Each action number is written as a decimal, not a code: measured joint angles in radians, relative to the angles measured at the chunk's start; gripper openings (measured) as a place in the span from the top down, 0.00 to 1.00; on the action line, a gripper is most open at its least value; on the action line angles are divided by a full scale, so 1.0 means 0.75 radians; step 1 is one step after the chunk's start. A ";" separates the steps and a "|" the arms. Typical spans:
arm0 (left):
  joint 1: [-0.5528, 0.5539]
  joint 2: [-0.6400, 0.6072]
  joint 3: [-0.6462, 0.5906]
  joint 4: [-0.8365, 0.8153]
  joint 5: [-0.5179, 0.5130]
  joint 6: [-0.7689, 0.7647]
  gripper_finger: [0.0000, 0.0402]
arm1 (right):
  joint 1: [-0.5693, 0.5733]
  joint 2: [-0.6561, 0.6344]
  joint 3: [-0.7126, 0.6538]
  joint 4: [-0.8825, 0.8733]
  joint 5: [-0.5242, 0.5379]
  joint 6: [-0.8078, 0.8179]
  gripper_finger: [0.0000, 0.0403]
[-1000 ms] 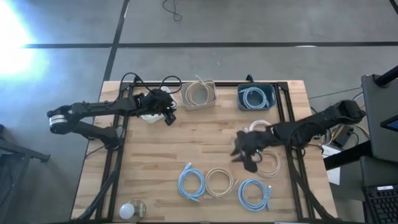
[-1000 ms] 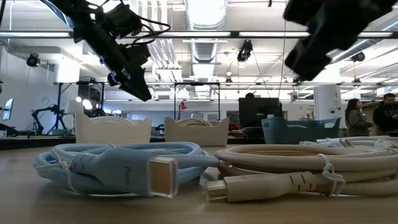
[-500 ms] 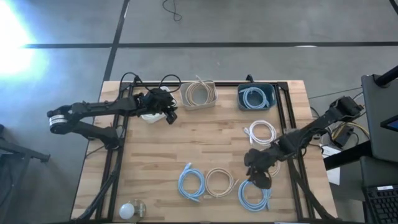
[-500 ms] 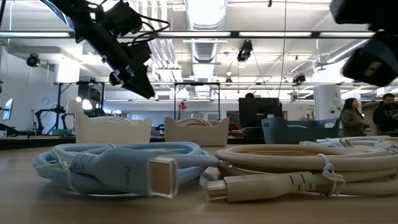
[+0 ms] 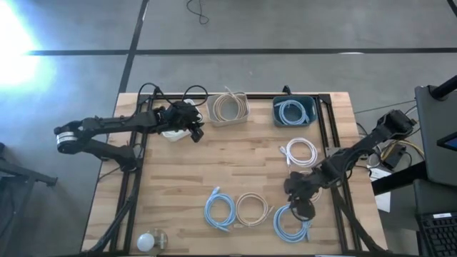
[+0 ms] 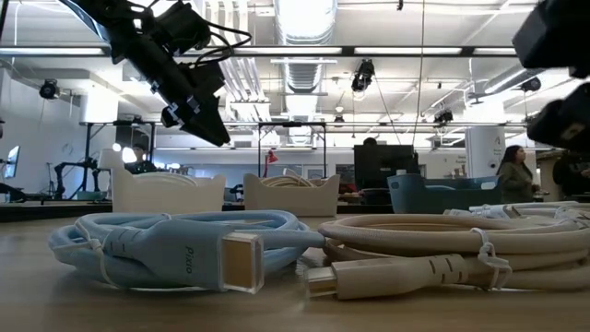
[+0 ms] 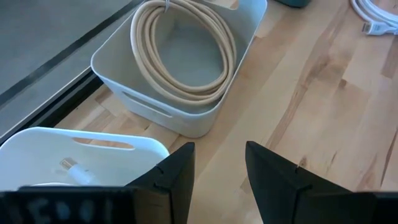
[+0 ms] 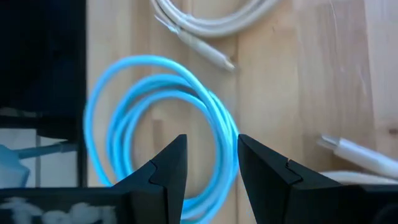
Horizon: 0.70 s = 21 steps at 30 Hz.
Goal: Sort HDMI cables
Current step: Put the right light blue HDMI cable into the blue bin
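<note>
Three coils lie near the table's front: a light blue cable (image 5: 220, 210), a beige cable (image 5: 253, 209) and another light blue cable (image 5: 291, 223). A white cable (image 5: 300, 152) lies farther back on the right. My right gripper (image 5: 303, 210) hangs open just above the right-hand light blue coil (image 8: 155, 124), with nothing between its fingers. My left gripper (image 5: 194, 134) waits open by the white bin (image 5: 171, 131), above the bare table (image 7: 217, 171). The beige bin (image 5: 228, 108) holds a beige coil, the blue bin (image 5: 294, 112) a light blue one.
The three bins stand in a row along the far edge. A white cable end (image 7: 73, 165) shows in the white bin. A small round white object (image 5: 151, 240) sits at the near left corner. Bare wood lies in the table's middle (image 5: 235, 160). People stand in the room behind.
My right gripper has swung from beside the white cable toward the table's near edge and come lower, turning as it went. It now hangs over the right-hand light blue coil. Its fingers have stayed open. The cables have not moved.
</note>
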 joint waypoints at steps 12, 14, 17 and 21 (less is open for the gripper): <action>0.001 0.000 0.000 0.000 0.000 0.001 0.62 | 0.000 0.027 -0.169 0.259 -0.029 0.033 0.67; 0.001 0.000 0.000 0.000 0.000 0.001 0.62 | 0.002 0.071 -0.173 0.269 -0.032 0.012 0.67; 0.001 0.000 -0.001 0.000 0.000 0.001 0.62 | 0.006 0.182 -0.147 0.290 -0.051 -0.036 0.67; 0.001 0.000 -0.009 0.008 0.000 0.001 0.62 | 0.015 0.328 -0.066 0.269 -0.088 -0.091 0.67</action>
